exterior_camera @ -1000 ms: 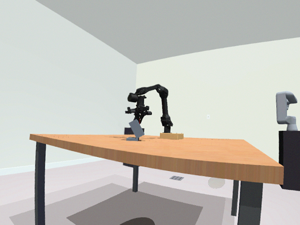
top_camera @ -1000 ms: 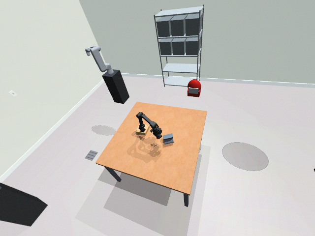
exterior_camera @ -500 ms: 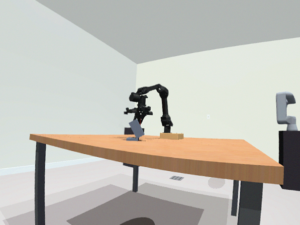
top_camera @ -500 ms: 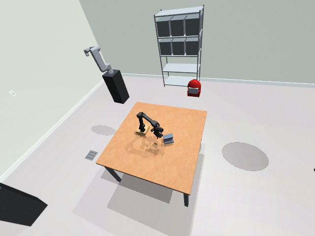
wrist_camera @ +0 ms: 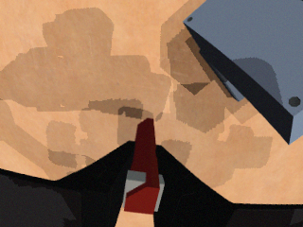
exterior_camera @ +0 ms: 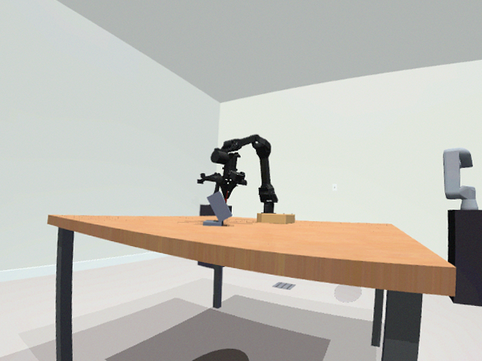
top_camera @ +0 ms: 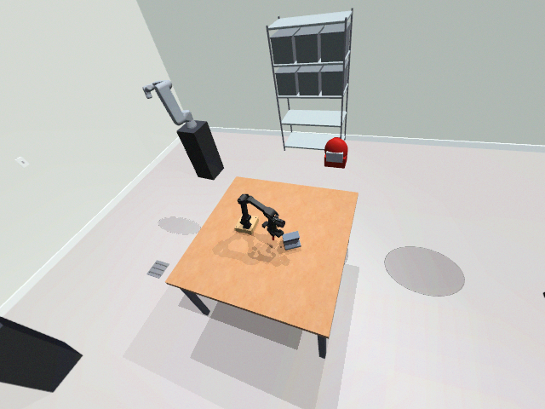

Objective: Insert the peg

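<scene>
The red peg (top_camera: 273, 238) (exterior_camera: 226, 197) (wrist_camera: 146, 147) has flat sides. My gripper (top_camera: 273, 234) (exterior_camera: 227, 191) (wrist_camera: 143, 149) is shut on it, with the peg's lower part sticking out below the fingers, above the table. The blue-grey sloped panel (top_camera: 290, 238) (exterior_camera: 219, 205) (wrist_camera: 246, 35) stands beside the peg, at upper right in the wrist view. Peg and panel are apart in the wrist view. Two dark round spots show near the panel's corners there; I cannot make out the peg hole for certain. A shadow lies across part of the face.
The wooden table (top_camera: 281, 290) (exterior_camera: 313, 243) carries the arm's light wooden base (top_camera: 240, 228) (exterior_camera: 272, 218) behind the gripper. The panel rises on a low foot (exterior_camera: 211, 223). Arm shadows fall on the table around the peg. A shelf rack and a second arm on a pedestal stand away from the table.
</scene>
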Tool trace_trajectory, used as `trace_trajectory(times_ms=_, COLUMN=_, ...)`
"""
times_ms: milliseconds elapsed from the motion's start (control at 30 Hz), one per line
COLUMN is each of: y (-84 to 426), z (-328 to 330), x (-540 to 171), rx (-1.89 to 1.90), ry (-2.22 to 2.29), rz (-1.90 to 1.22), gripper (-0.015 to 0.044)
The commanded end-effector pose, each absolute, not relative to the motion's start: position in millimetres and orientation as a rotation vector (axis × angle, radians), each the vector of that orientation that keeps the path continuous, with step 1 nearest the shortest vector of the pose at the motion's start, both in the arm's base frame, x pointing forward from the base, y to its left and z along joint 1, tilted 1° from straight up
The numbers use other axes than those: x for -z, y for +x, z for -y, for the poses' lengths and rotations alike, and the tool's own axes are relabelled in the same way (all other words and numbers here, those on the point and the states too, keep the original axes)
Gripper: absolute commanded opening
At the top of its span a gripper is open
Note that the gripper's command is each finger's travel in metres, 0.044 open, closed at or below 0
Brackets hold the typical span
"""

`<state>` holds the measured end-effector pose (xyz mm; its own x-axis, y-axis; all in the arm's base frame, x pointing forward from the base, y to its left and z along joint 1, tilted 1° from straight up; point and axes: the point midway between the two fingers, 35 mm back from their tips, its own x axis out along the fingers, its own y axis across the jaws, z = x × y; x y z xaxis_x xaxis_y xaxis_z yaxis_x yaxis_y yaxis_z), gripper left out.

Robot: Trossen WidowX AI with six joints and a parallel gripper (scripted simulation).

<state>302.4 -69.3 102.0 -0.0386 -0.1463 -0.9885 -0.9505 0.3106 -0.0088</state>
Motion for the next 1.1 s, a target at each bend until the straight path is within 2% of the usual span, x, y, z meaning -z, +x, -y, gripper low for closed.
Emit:
trace_trajectory(times_ms=0, y=303.2, z=66.4, x=-100.7, rx=-0.912, ry=-1.093, rz=-1.478, gripper=0.0)
trace_trajectory(times_ms=1067, y=311.7, z=40.0, x=-97.7, rx=-0.937, ry=-1.318, rz=-1.536, gripper=0.0)
